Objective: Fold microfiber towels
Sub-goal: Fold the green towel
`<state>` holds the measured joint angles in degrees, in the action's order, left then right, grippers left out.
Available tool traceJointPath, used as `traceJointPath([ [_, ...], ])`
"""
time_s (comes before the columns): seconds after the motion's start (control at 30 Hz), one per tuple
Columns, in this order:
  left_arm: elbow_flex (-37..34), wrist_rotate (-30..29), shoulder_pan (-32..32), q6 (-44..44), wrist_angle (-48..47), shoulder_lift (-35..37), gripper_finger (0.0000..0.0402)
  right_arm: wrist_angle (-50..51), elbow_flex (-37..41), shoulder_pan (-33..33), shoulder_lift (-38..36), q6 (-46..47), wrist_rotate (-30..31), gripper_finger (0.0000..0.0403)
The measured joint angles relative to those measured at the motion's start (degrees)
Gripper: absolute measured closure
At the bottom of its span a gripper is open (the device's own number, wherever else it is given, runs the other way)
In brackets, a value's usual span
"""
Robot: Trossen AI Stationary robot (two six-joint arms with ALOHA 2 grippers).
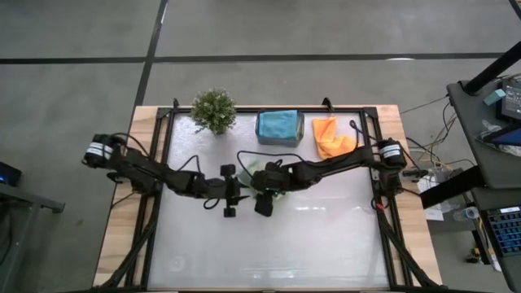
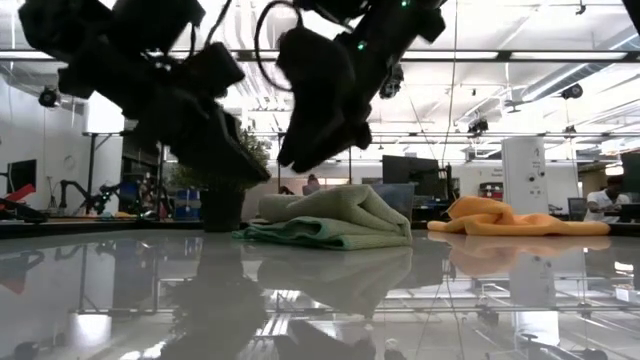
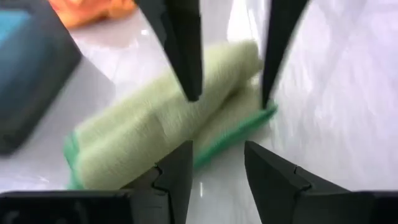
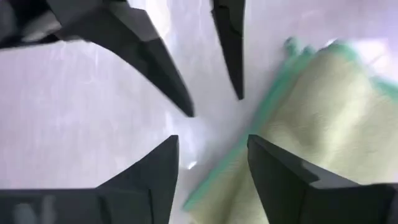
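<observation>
Where the high view hides most of the light green towel [image 1: 272,194] beneath the two grippers near the middle of the tabletop, the low view shows it as a folded, rumpled heap lying flat; the left wrist view shows its long axis running slantwise toward the grey bin [image 1: 280,129]; the left gripper [image 1: 230,194] and right gripper [image 1: 262,199] are seen just above it, fingers apart, holding nothing; an orange towel [image 1: 332,137] lies at the far edge beside the bin, in which a blue towel [image 1: 278,123] is seen.
</observation>
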<state>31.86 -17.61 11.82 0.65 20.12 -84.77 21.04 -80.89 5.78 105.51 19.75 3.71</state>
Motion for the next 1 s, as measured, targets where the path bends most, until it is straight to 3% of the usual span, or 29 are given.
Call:
traceJointPath([
  [0.2, 0.04, -0.68, -0.82, -4.25, 1.28, 3.48, 0.0278, 2.32, 3.91, 0.87, -5.73, -4.74, 6.70, 0.0292],
  [0.4, 0.20, -0.88, -4.57, -4.50, 2.12, 2.38, 0.0325, -2.48, 11.99, 0.85, -9.07, -5.63, 8.85, 0.0383],
  [0.67, 0.15, -0.90, -9.84, -4.36, 6.85, -2.97, 0.0396, -23.60, 24.54, 0.98, -7.13, -4.75, 9.57, 0.0394],
  [0.87, 0.13, -1.32, -10.96, -3.22, 3.56, -5.19, 0.0398, -37.42, 27.18, 1.42, -3.35, -4.75, 4.89, 0.0394],
  [1.0, 0.13, -2.97, -11.00, 0.41, -2.23, -5.10, 0.0398, -39.30, 26.08, 1.57, 1.00, -5.56, 3.56, 0.0394],
])
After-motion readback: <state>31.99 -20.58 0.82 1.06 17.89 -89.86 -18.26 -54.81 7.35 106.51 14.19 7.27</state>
